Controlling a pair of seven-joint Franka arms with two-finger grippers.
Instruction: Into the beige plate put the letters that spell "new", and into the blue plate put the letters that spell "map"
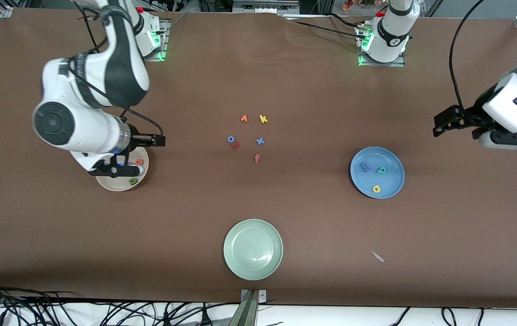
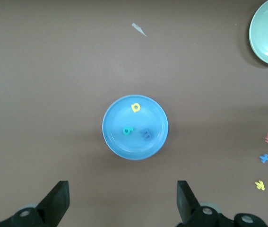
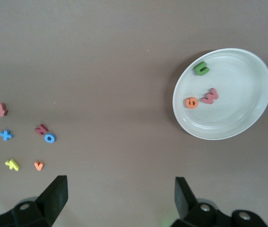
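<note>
Left claw (image 2: pixel 122 201) and right claw (image 3: pixel 119 198) open, empty; 3 letters in beige plate (image 3: pixel 247 123), 3 in blue plate (image 2: pixel 115 142); sorting looks finished, only retreat left.

Three plates are sitting out: beige plate (image 1: pixel 104 183), blue plate (image 1: pixel 392 156), pale green plate (image 1: pixel 253 249). Twelve foam letters are lying about (three per filled plate (image 3: pixel 193 102) (image 2: pixel 135 108), six loose (image 1: pixel 256 158)). One scrap (image 1: pixel 377 256).
</note>
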